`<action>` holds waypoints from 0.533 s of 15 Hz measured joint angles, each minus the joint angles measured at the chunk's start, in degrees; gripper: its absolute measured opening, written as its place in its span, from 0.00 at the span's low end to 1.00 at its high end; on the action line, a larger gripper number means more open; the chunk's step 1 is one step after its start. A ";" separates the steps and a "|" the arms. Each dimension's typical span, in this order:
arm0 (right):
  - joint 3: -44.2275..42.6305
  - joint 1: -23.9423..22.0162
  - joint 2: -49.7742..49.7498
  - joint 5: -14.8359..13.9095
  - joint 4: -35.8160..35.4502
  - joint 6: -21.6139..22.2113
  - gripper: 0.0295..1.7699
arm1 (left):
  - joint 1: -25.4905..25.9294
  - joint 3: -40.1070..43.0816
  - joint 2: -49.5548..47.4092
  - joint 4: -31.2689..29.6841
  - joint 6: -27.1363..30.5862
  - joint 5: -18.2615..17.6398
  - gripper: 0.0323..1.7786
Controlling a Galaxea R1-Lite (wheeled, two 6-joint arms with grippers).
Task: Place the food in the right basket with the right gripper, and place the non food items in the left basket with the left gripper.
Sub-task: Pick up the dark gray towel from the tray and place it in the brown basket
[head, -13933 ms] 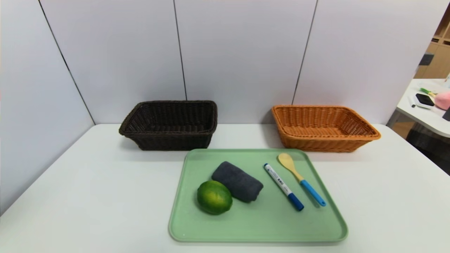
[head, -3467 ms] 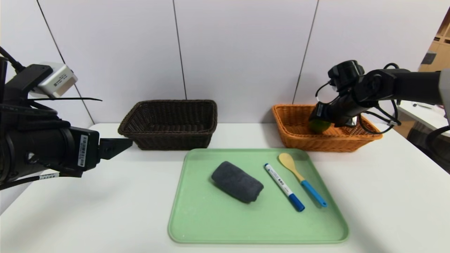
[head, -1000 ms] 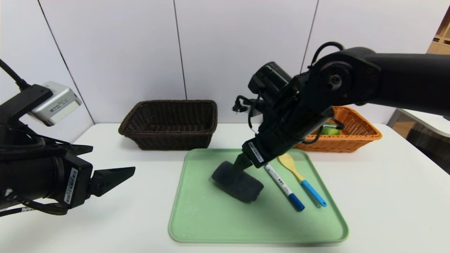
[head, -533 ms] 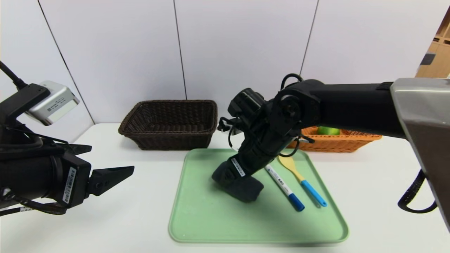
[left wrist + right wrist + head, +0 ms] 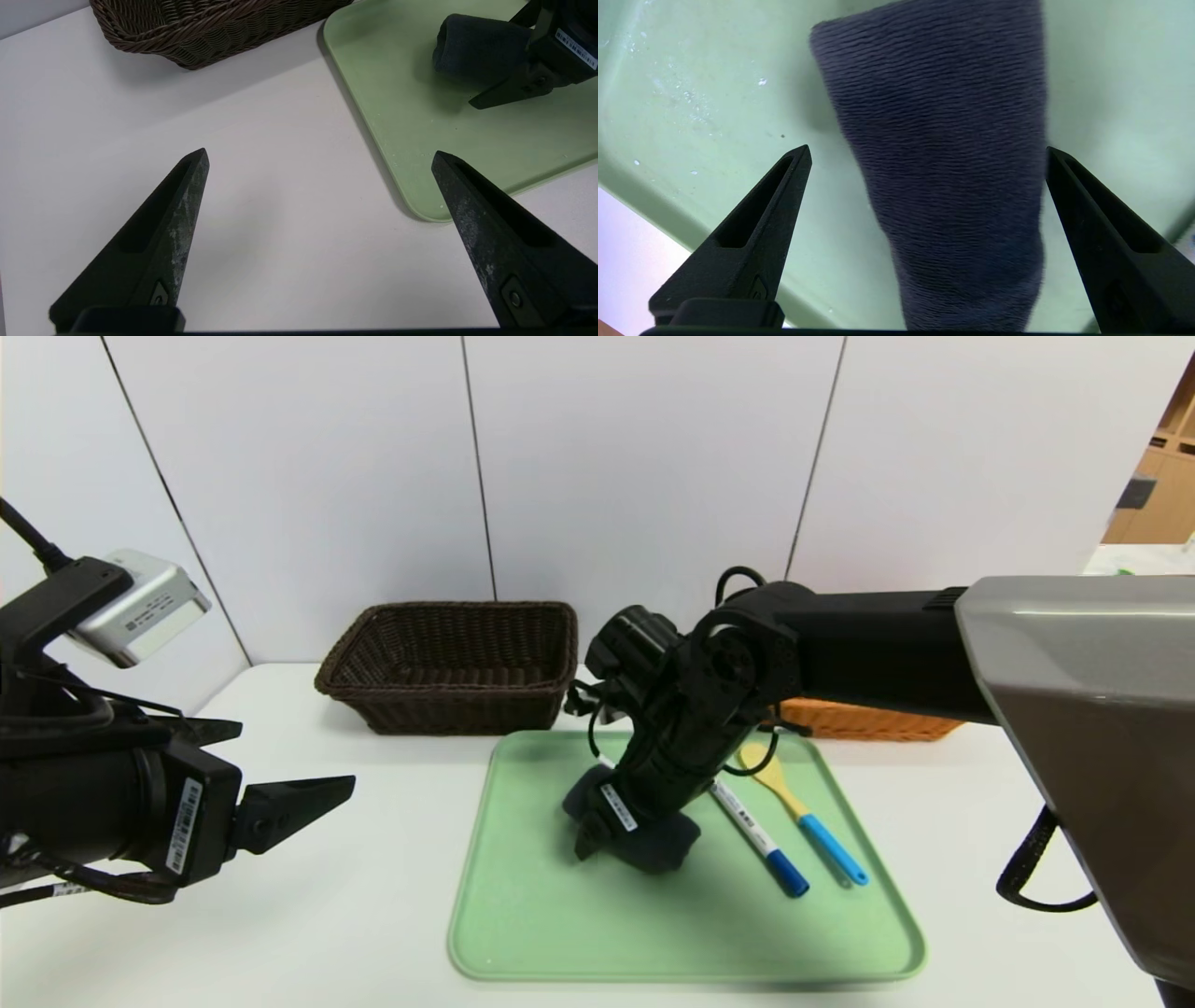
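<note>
The left gripper (image 5: 308, 803) waits open over the table, nearest. On the tray (image 5: 560, 933), the right gripper (image 5: 924, 154) has dropped, jaws wide, astride the towel (image 5: 943, 158), though that belongs to the left arm. Beyond, the dark basket (image 5: 448, 663) is empty; the lime, seen earlier in the orange basket (image 5: 868, 721), is now hidden.

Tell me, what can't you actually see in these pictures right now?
- Orange basket, head view: the right arm covers all but a strip, so its contents are hidden.
- Rolled towel, head view: the open right gripper straddling it hides its middle.
- Marker and wooden spoon: upper ends behind that arm; absent from both wrist views but for a sliver of the marker in the right one.
</note>
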 joint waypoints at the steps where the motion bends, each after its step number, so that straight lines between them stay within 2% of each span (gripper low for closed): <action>1: 0.00 0.15 0.15 -0.05 -0.06 -0.04 0.96 | 0.00 -0.01 -0.05 0.00 0.02 0.02 0.95; 2: 0.02 0.30 0.26 -0.11 -0.11 -0.20 0.96 | 0.00 -0.01 -0.05 -0.02 0.02 0.04 0.95; 5: 0.05 0.69 0.56 -0.52 -0.15 -0.22 0.69 | 0.04 -0.09 -0.17 -0.02 -0.09 0.04 0.95; 8: 0.05 0.96 0.76 -0.48 -0.04 -0.02 0.49 | 0.06 -0.11 -0.69 0.00 -0.09 0.04 0.95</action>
